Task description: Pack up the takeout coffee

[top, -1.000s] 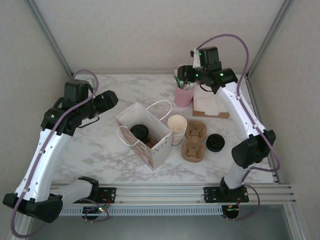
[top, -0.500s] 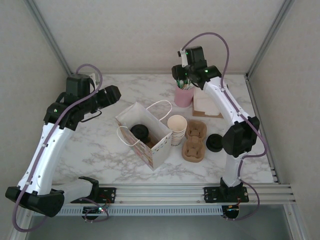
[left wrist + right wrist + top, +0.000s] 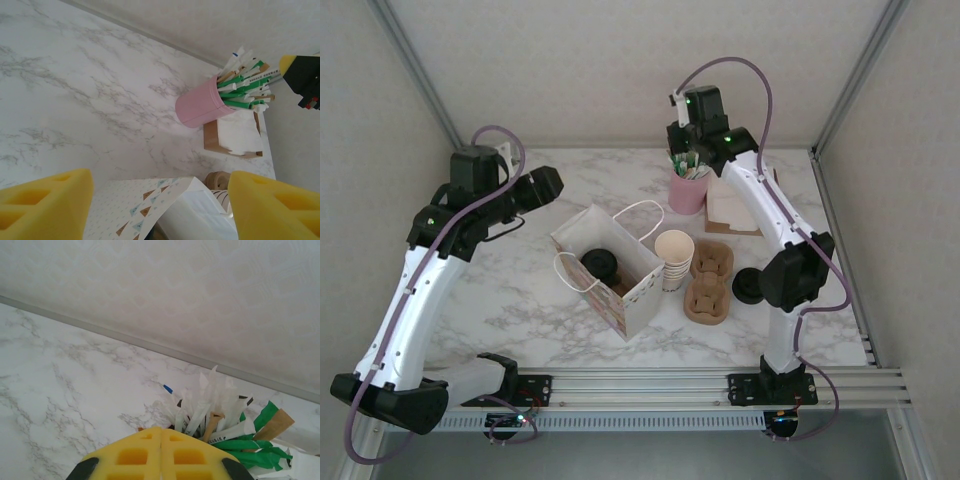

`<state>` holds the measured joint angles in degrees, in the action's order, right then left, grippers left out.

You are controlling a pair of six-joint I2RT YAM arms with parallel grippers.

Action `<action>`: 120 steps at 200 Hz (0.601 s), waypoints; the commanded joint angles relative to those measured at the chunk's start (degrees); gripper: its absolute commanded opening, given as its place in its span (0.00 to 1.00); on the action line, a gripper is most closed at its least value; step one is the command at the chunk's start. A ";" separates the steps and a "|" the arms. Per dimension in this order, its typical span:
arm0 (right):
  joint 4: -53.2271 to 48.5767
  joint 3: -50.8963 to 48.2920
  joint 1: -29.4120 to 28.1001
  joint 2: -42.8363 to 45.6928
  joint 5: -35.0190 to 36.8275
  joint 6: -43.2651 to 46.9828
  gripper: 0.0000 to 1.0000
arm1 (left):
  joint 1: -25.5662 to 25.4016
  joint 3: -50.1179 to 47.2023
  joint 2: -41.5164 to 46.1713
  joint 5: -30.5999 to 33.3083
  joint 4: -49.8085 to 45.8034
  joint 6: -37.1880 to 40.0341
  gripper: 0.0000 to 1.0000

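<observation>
The bench carries an open paper bag near its middle. The coffee stands inside the bag, black top up, so the cup itself looks packed. The step in hand seems to be the extras.

Just right of the bag are the cup stack and the carrier. The napkin box and the pink cup sit behind them, and the loose lid lies beside the carrier. The pink cup bristles with sachets and stirrers.

The right gripper hangs right over that pink cup. Its pads are pressed together at the sachet tops, and I cannot tell whether a sachet is nipped between them. If one is, the next move calls for a straight lift clear of the rest, then a carry to the bag's mouth and a drop beside the coffee.

The left gripper hovers over the bench left of the bag. Its pads are well apart, holding and touching nothing.
</observation>
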<state>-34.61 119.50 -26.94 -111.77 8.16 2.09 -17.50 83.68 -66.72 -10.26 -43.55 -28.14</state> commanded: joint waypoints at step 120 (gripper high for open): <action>-7.13 -1.57 -1.22 25.71 -3.65 -5.43 0.00 | -11.33 6.97 0.87 0.99 13.66 23.29 0.82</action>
<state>-41.36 120.11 -27.90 -89.97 9.34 -0.23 -25.04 87.88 -66.48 -10.52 -34.06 -14.57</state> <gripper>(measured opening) 0.052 0.817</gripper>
